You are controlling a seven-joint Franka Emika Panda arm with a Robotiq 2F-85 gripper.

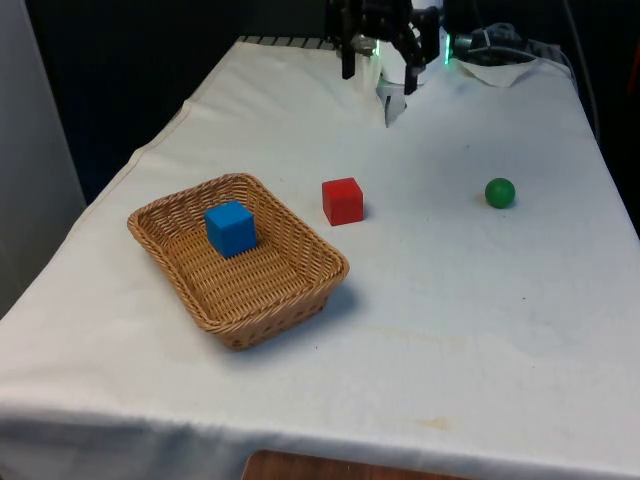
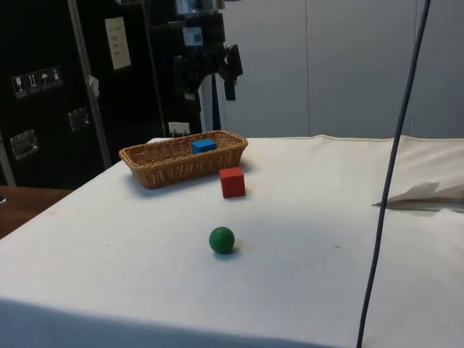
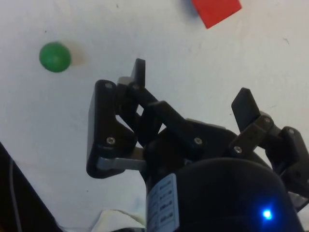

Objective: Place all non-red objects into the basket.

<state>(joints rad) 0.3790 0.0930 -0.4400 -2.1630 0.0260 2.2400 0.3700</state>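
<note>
A woven basket [image 1: 300, 290] [image 2: 156, 161] stands towards the front view's left, and a blue cube [image 1: 230, 228] [image 2: 204, 145] lies inside it. Just beside the basket's far corner, a red cube [image 1: 342, 200] [image 2: 232, 181] [image 3: 216, 10] rests on the cloth. A green ball [image 1: 500, 192] [image 2: 222, 240] [image 3: 55, 57] lies alone towards the front view's right. My gripper [image 1: 379, 80] [image 2: 210, 90] [image 3: 192, 88] hangs open and empty, high above the table's far end, well apart from every object.
Crumpled white paper [image 1: 500, 70] [image 2: 428, 194] lies at the table's far corner, on the front view's right. A dark cable [image 2: 391, 167] hangs across the side view. The white cloth [image 1: 420, 320] drops off at the table's edges.
</note>
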